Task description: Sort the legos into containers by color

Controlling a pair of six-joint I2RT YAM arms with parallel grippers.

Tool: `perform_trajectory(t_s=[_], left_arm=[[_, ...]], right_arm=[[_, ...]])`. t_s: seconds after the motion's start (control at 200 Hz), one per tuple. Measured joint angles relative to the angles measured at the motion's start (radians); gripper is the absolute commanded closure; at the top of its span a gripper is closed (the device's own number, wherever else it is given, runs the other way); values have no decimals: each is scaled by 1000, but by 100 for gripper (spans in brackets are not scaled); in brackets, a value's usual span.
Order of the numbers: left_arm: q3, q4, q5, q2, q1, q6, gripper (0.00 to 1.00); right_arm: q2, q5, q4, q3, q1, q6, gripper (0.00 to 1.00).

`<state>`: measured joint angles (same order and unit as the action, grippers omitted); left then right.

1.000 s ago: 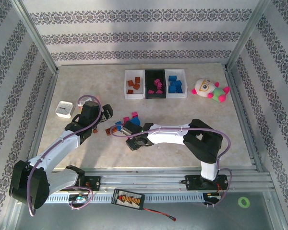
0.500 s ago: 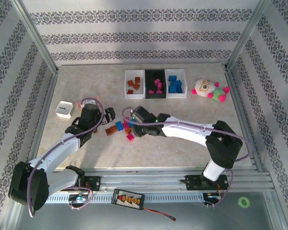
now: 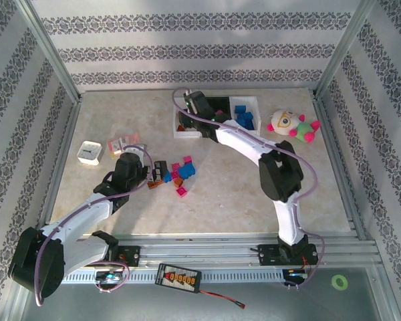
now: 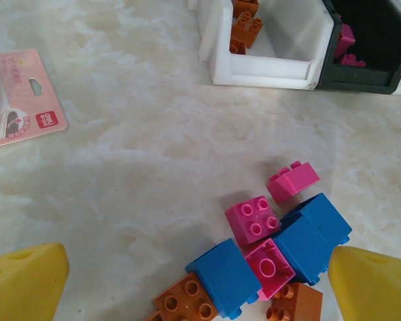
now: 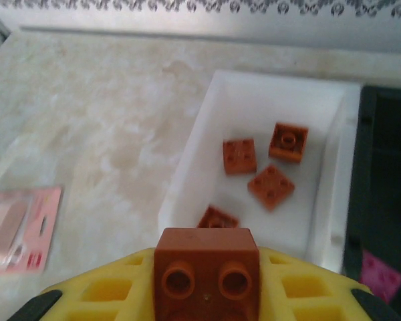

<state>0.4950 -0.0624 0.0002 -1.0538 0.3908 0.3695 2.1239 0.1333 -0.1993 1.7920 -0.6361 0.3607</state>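
The right tool (image 5: 206,302) was clenched on one brown brick (image 5: 206,257). The studs of the brick faced the wrist camera, and the yellow fingers (image 5: 130,267) pressed it from both sides. The brick was held at the near side of the left white bin (image 5: 187,175); whether it was already over the opening of the bin, I could not tell. Inside this bin lay four brown bricks (image 5: 271,186), a little apart from each other. Just beside it on the right stood the black bin (image 5: 381,167) with pink bricks (image 5: 381,274) on its floor. In the top view the right white bin (image 3: 246,134), at the end of the row, carried blue bricks (image 3: 243,119).

The left tool (image 4: 197,286) was released, with its two yellow fingertips (image 4: 23,281) wide apart. It was low over the surface (image 4: 134,167) and gripped nothing. Between the fingertips lay the loose legos (image 4: 274,247) in a tight cluster: three blue, three pink and three brown ones, several of them touching. One pink brick (image 4: 293,181) lay tilted at the far edge of the cluster.

A pink-and-white packet (image 4: 17,100) lay flat on the surface to the left, well apart from the cluster. A plush toy (image 3: 291,126) sat to the right of the bins, and a small white box (image 3: 89,152) stood near the left edge.
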Motion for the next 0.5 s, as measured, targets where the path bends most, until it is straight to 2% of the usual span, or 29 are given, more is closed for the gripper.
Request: perform_trajectory(t_s=[0.27,0.5], left_arm=[[0,-6,-5,0,1,0,1],[0,-3,-51,0,2,1,1]], right_arm=[[243,13,-9,258,26,-31,65],[288,16,-33,313,32,-69,34]])
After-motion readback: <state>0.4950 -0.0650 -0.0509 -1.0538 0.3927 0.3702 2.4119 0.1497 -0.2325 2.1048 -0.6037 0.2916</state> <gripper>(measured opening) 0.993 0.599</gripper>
